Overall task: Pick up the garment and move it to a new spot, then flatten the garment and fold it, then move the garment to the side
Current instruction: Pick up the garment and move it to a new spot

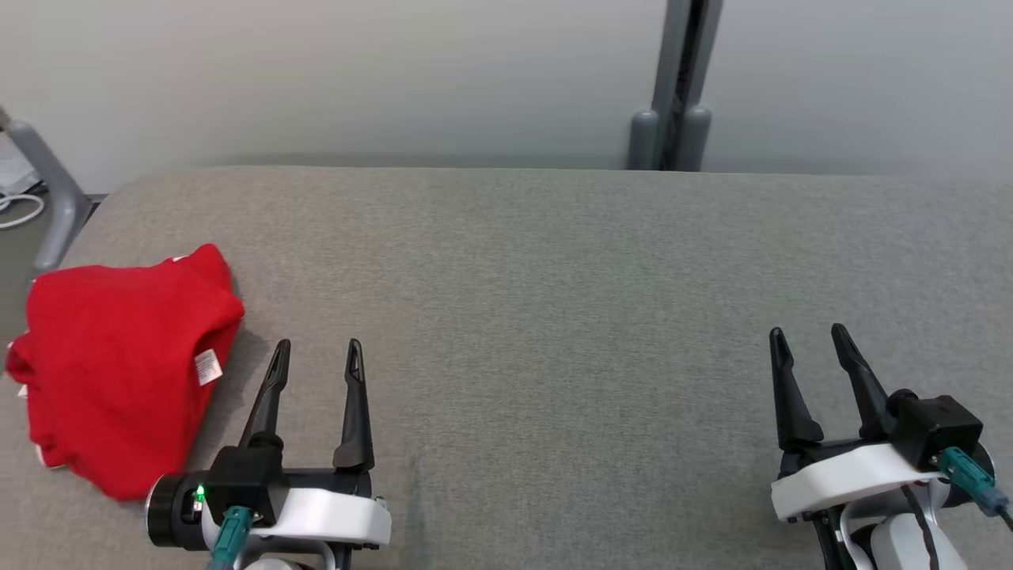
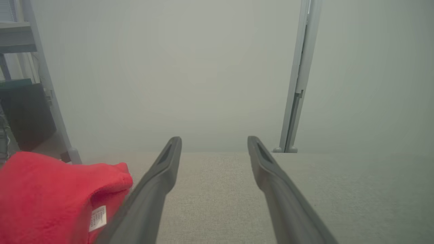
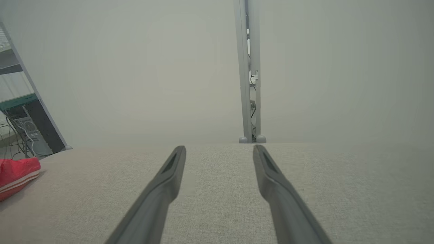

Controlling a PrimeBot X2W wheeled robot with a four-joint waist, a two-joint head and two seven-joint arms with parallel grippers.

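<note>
1 red garment (image 1: 119, 364) lay bunched at the left edge of the grey surface (image 1: 554, 277), just beside my left gripper (image 1: 317, 346); it and my right gripper (image 1: 808, 331) stood wide open, empty. I judged a shallow pinch might catch 1 layer and drag the heap overboard.

the wide grey fabric counter (image 1: 554, 277) lies open for passage; the bunched red knit garment (image 1: 119, 356) (far left) and pale back wall (image 1: 316, 71) bound it.
</note>
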